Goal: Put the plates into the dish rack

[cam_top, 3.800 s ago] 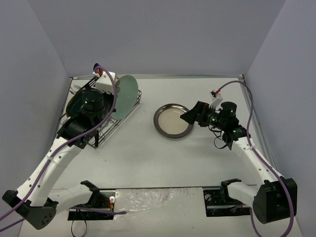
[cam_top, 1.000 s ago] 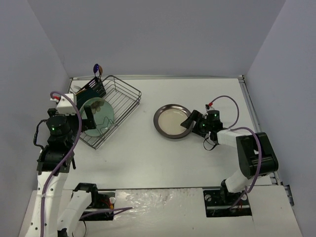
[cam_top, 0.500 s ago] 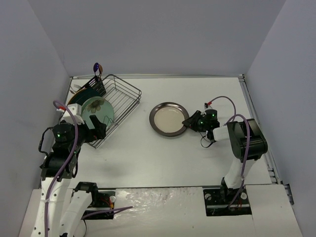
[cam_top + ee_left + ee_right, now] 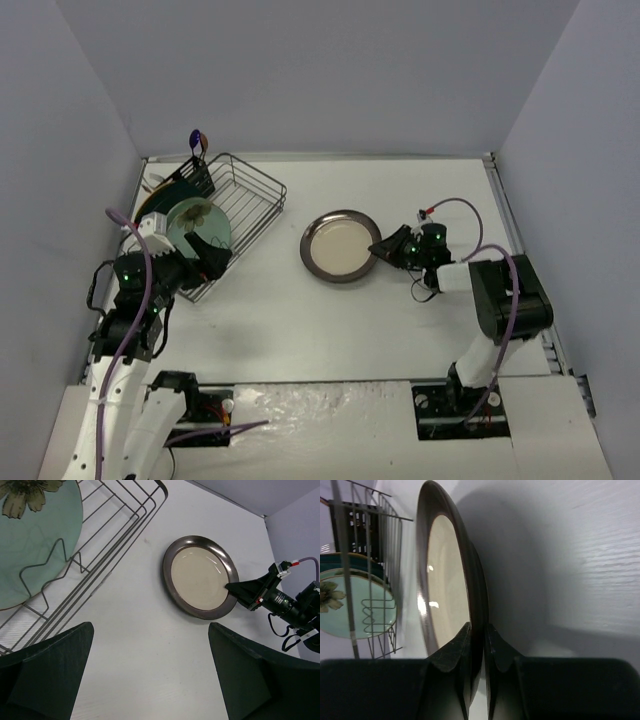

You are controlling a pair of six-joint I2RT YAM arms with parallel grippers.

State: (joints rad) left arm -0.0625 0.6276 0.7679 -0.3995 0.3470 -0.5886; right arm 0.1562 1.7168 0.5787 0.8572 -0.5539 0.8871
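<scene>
My left tool (image 4: pixel 205 262) hangs spread wide just off the rack's (image 4: pixel 255 192) near edge. My right tool (image 4: pixel 385 247) pinches the right rim of the beige plate (image 4: pixel 338 246), with a strip of table (image 4: pixel 285 290) between plate and rack. Farther left, a flowered plate (image 4: pixel 196 225) stands in the rack.

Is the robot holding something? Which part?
The right end effector pinches the brown-rimmed plate by its rim. The left end effector holds nothing.

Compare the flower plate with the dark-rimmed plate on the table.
The flower plate is pale green and leans in the dish rack; the dark-rimmed plate is beige and lies on the table. Nothing grips the flower plate; the right gripper has its fingers pinching the dark-rimmed plate's rim. Both are round.
</scene>
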